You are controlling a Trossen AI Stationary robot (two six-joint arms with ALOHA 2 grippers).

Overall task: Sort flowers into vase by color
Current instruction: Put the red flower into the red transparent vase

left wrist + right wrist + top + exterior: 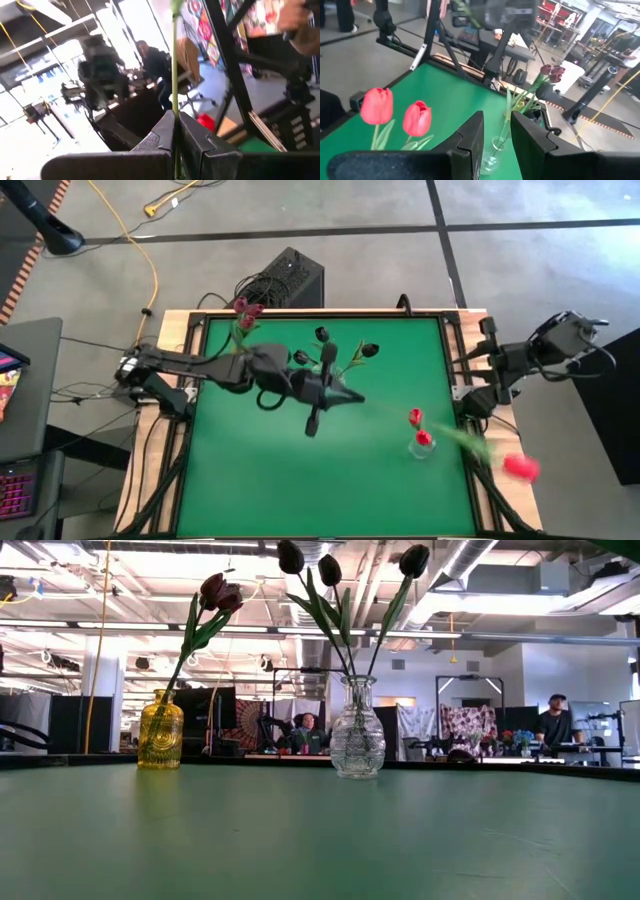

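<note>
My left claw (175, 120) is closed on the thin green stem (174, 60) of one flower, and it hangs over the middle of the desk (300, 480). In the high view a blurred green streak runs from this claw to a red head (520, 468) past the right edge of the desk, so I judge that this is the flower I hold, gripped low on the stem with the head far out. My right claw (497, 120) is partly open and empty, waiting off the right side of the desk.

The red vase (422, 448), a small clear one, already carries two red tulips (417, 117) and stands just under that streak. My first worry is there: the stem is long and soft, and if I swing it fast, it can sweep against this light vase and tip it.

The second danger is the grip. The stem is very thin, so it may turn or slide between the fingers, and then the lower end will not point where I aim it.

Third, the neck looks narrow and is already occupied. A leaf could catch on the rim.

The dark tulips (328, 570) and the yellow vase (160, 730) are farther back, well apart.
</note>
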